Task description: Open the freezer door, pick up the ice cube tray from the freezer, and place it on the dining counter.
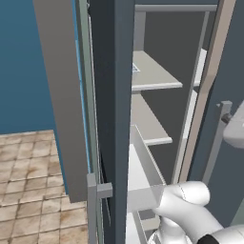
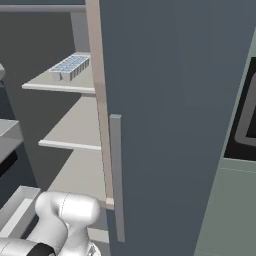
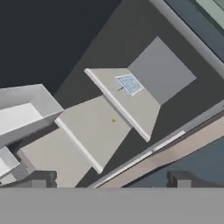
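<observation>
The freezer door [image 1: 114, 119] stands swung open, seen edge-on, with its grey bar handle [image 1: 92, 205] low down. Inside the freezer, light grey shelves [image 1: 152, 76] are exposed. The ice cube tray [image 2: 70, 66], pale grey with light blue cubes, lies on the upper shelf [image 2: 60, 85] near its back left; it is also small in the hand view [image 3: 129, 83]. My gripper [image 3: 110, 181] is open and holds nothing, well short of the shelves, pointing at them. The dining counter is out of view.
The plain slate-grey door [image 2: 170, 125] stays shut on the right, its bar handle [image 2: 116, 175] near my arm [image 2: 65, 215]. White door bins [image 1: 143, 171] jut from the open door. Brown tiled floor [image 1: 28, 190] and a blue wall [image 1: 24, 62] lie to the left.
</observation>
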Available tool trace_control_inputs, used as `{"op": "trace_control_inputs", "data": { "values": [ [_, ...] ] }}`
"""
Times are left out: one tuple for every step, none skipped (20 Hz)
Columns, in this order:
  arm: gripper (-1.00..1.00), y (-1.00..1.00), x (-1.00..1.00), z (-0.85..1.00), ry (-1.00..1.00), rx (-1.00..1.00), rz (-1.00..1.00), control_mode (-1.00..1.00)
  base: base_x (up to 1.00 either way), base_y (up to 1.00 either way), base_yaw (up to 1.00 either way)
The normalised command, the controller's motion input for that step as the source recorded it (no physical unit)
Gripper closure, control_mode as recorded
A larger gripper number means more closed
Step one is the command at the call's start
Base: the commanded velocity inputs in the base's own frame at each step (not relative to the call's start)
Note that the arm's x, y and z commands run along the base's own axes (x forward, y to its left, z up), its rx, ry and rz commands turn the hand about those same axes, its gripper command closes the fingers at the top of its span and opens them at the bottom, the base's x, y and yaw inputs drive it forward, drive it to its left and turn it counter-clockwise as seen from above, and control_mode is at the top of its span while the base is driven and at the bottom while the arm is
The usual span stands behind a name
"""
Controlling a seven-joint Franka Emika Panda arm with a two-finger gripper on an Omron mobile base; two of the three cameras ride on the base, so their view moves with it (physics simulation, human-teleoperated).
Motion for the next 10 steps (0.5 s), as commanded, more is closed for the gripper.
{"op": "trace_control_inputs", "data": {
  "values": [
    [-1.0,0.25,0.71,0.0,-0.06,-0.27,0.18,-1.0,0.0,0.0,0.0],
    [-1.0,0.26,0.69,0.0,-0.05,-0.29,0.17,-1.0,0.0,0.0,0.0],
    [-1.0,0.27,0.69,0.0,-0.01,-0.31,0.16,-1.0,0.0,0.0,0.0],
    [-1.0,0.29,0.7,0.0,0.0,-0.32,0.15,-1.0,0.0,0.0,0.0],
    [-1.0,0.21,0.69,0.0,0.0,-0.3,0.13,-1.0,0.0,0.0,0.0],
    [-1.0,0.19,0.64,0.0,0.0,-0.31,0.13,-1.0,0.0,0.0,0.0],
    [-1.0,0.19,0.66,0.0,0.0,-0.31,0.13,-1.0,0.0,0.0,0.0],
    [-1.0,0.24,0.69,0.0,0.0,-0.33,0.12,-1.0,0.0,0.0,0.0],
    [-1.0,0.28,0.69,-0.01,0.0,-0.35,0.1,-1.0,0.0,0.0,0.0],
    [-1.0,0.26,0.66,0.0,0.0,-0.36,0.08,-1.0,0.0,0.0,0.0]
  ]
}}
